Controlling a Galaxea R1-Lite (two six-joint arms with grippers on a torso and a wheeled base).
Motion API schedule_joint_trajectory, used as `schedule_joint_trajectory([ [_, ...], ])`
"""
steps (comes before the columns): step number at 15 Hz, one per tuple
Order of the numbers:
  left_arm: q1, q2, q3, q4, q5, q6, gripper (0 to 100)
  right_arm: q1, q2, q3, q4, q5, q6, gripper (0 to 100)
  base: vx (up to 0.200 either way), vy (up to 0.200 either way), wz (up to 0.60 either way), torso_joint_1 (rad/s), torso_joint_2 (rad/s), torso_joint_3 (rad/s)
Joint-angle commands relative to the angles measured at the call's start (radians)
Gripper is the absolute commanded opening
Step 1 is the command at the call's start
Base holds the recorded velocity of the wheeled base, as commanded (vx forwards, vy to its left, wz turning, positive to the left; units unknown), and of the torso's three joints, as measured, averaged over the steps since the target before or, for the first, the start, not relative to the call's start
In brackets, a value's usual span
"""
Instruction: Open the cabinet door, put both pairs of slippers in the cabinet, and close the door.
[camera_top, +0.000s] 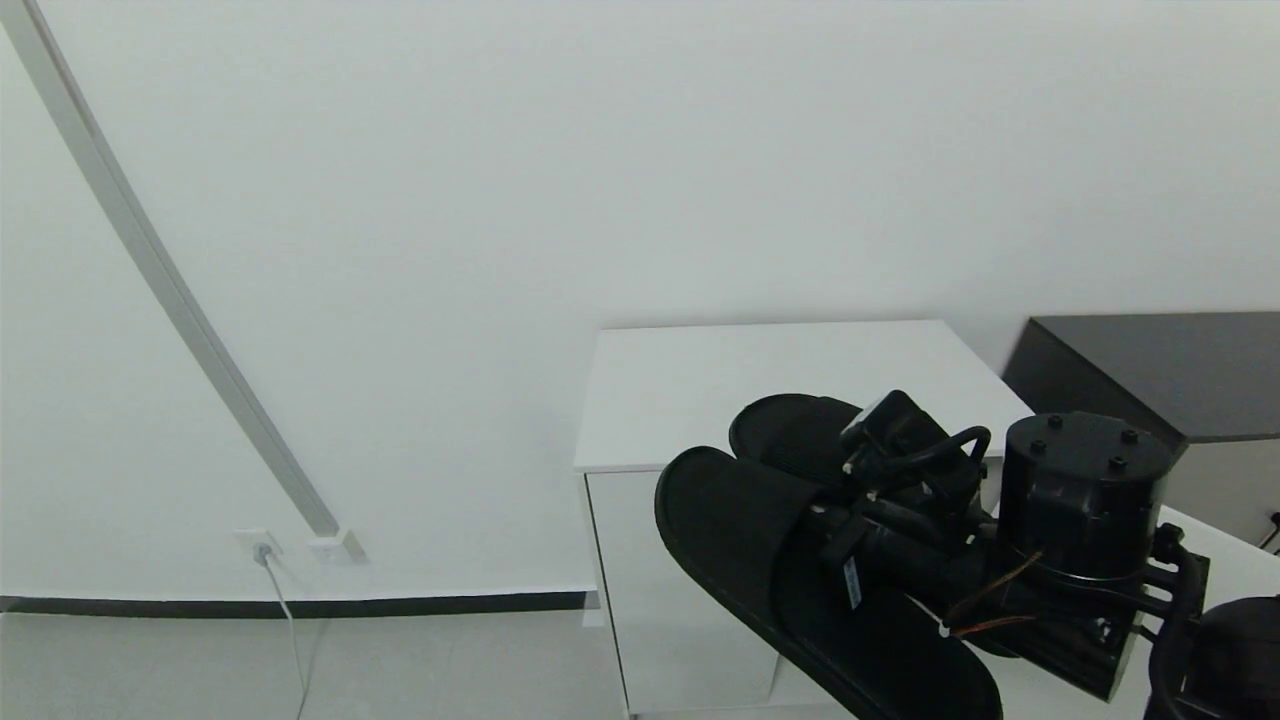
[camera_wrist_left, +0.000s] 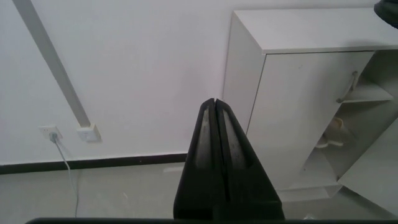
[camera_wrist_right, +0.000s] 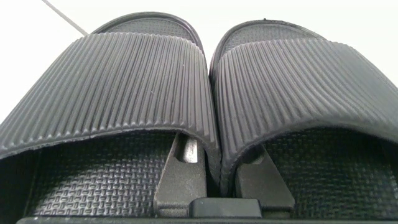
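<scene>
Background: plain white wall (camera_top: 640, 150); grey strip (camera_top: 160, 270) runs diagonally down it to two sockets (camera_top: 262, 545) near the floor; a cable (camera_top: 290, 620) hangs from one socket
Cabinet: white cabinet (camera_top: 770, 385) stands against the wall; in the left wrist view a door panel (camera_wrist_left: 298, 118) carries a handle (camera_wrist_left: 350, 87) at its edge; beside the handle the interior lies open, with shelves (camera_wrist_left: 370, 93) visible
Inside cabinet: pale item (camera_wrist_left: 333, 134) on a lower shelf; identity cannot be told
Right of cabinet: dark grey unit (camera_top: 1160, 370), just beside it
Slippers: pair of black slippers (camera_top: 740, 520) held off the floor, side by side, in front of the cabinet's upper front edge; ribbed straps face the right wrist camera
Right gripper (camera_wrist_right: 214, 171): one finger under each strap; fingers (camera_wrist_right: 183, 168) clenched on the two inner side walls of the slippers, which are pressed together between them
Left gripper (camera_wrist_left: 215, 109): fingers pressed flat against each other with nothing between; it faces the wall to the left of the cabinet, well apart from the slippers
</scene>
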Motion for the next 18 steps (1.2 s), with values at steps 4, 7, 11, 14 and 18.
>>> schedule_joint_trajectory([
  [4,0.001,0.001,0.000,0.000,0.000,0.000,0,-0.001,0.005,0.000,-0.001,-0.003,0.000,0,0.000,-0.200,0.00,0.010,0.00,0.004],
  [7,0.001,0.001,0.000,0.000,0.000,0.000,0,-0.001,0.003,0.000,0.001,-0.001,0.000,0,0.000,-0.200,0.00,0.001,0.00,0.002],
  [11,0.001,0.001,0.000,0.000,0.000,0.000,0,-0.001,0.003,0.000,0.001,-0.001,0.000,0,0.000,-0.200,0.00,0.004,0.00,0.000],
  [14,0.001,0.001,0.000,0.000,0.000,0.000,0,-0.001,0.003,0.000,0.001,-0.001,0.001,0,0.000,-0.200,0.00,0.001,0.00,-0.002],
  [18,0.001,0.001,0.000,0.000,0.000,0.000,0,-0.001,0.003,0.000,0.001,-0.001,0.014,0,0.000,-0.050,0.00,-0.001,0.00,0.001],
])
